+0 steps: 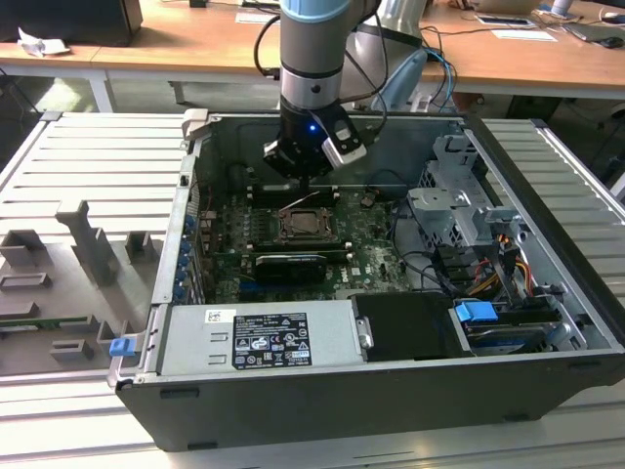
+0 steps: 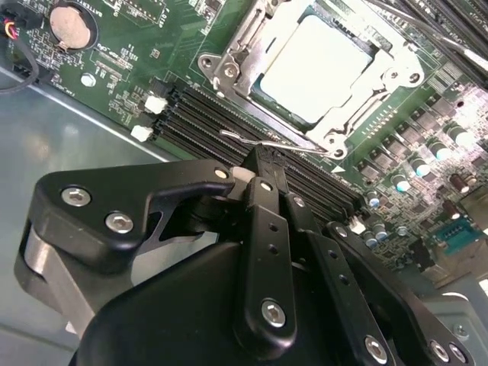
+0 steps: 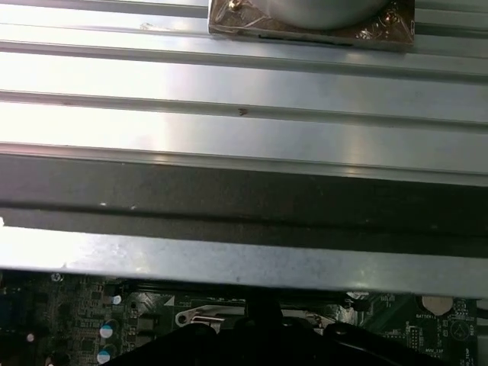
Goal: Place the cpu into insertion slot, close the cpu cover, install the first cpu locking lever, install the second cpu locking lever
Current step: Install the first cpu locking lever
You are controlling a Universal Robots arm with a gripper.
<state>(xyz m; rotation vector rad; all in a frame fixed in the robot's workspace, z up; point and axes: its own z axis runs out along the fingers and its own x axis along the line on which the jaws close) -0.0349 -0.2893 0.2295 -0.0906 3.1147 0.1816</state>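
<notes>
We had the cpu [image 2: 316, 65] seated in the insertion slot [image 2: 229, 47], cpu cover [image 2: 389, 76] down. Gripper [image 2: 255, 164] jaws were clenched at the wire locking lever [image 2: 263, 142] beside the socket. Our judgement: press the lever low and sideways so it hooks under its catch.

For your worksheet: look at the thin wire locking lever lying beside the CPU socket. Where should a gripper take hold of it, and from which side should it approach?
Probably at the lever's free bent end, which stands out beyond the cpu cover toward the memory slots. Coming from above on that memory-slot side looks best: the rest of the wire hugs the frame, leaving little room. The gripper sits right by that end, fingers close together.
</notes>
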